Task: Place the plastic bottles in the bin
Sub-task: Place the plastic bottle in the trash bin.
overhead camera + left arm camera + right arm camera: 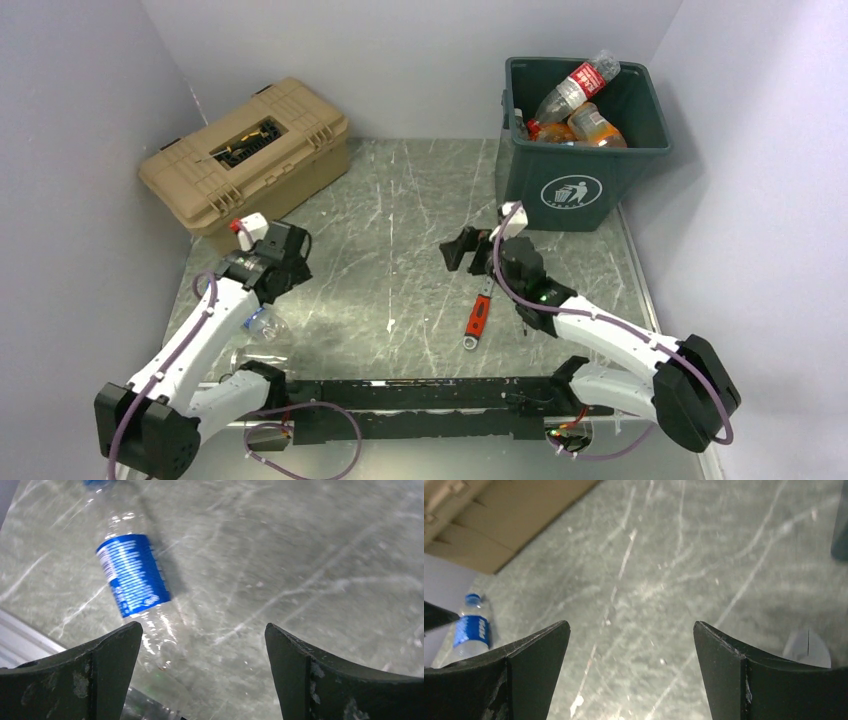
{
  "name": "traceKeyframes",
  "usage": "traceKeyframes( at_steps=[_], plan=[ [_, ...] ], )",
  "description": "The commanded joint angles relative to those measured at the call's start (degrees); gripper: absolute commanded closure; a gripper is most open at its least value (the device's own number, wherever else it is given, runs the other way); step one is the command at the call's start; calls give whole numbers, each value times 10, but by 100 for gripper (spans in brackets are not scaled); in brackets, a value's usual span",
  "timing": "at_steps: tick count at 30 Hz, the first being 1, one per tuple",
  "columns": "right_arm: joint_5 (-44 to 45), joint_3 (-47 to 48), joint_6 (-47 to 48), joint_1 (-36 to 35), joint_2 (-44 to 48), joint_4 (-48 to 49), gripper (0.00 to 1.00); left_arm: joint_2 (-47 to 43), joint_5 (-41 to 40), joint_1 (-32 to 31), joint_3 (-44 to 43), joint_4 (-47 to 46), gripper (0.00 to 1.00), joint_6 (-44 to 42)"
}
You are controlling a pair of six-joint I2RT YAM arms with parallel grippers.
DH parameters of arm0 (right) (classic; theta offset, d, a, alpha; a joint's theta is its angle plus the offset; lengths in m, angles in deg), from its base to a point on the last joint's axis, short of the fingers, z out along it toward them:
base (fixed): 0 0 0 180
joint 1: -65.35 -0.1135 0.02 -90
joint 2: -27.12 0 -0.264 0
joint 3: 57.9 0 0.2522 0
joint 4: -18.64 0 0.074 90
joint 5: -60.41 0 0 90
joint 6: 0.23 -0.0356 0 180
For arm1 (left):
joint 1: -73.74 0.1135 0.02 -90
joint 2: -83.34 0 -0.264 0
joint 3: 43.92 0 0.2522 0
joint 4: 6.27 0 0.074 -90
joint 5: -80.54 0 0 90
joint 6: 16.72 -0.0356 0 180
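One clear, blue-labelled bottle [132, 575] lies on the tabletop [300, 555] at the lower left of the overhead view, beneath the left end effector [202, 626], which gapes empty. The right end effector [631, 625], mid-frame, is likewise spread and empty. At least three bottles [580, 85] sit in the one green bin [580, 190], upper right.

- We see a grey-green table [400, 225], marbled with pale veins.
- At its far left corner stands a tan toolbox [250, 150].
- At the far right stands the dark green bin [570, 185].
- Right of centre, towards the near edge, lies a red-handled wrench [478, 315].
- At near left we find a clear bottle [132, 575] with a blue label, lying on its side.
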Motion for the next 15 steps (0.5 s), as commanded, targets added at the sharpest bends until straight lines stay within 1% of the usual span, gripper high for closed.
traceKeyframes(
  at_steps=[1, 3, 6, 8, 11, 15],
  plan=[
    [-16, -74, -63, -16, 25, 80, 1, 17, 53, 114, 23, -20, 3, 27],
    [-16, -105, -77, -26, 17, 103, 1, 40, 61, 142, 16, -7, 3, 38],
    [-31, -138, -100, -36, -14, 151, 1, 37, 14, 146, 0, 16, 2, 75],
    [-38, -144, -113, -47, -42, 169, 0, 25, 2, 159, -6, 22, 2, 86],
    [-54, -137, -122, -73, -77, 187, 0, 23, 13, 201, -12, 21, 2, 102],
    [-54, -125, -116, -109, -87, 184, 0, 37, 44, 247, 12, -28, 5, 118]
  ],
)
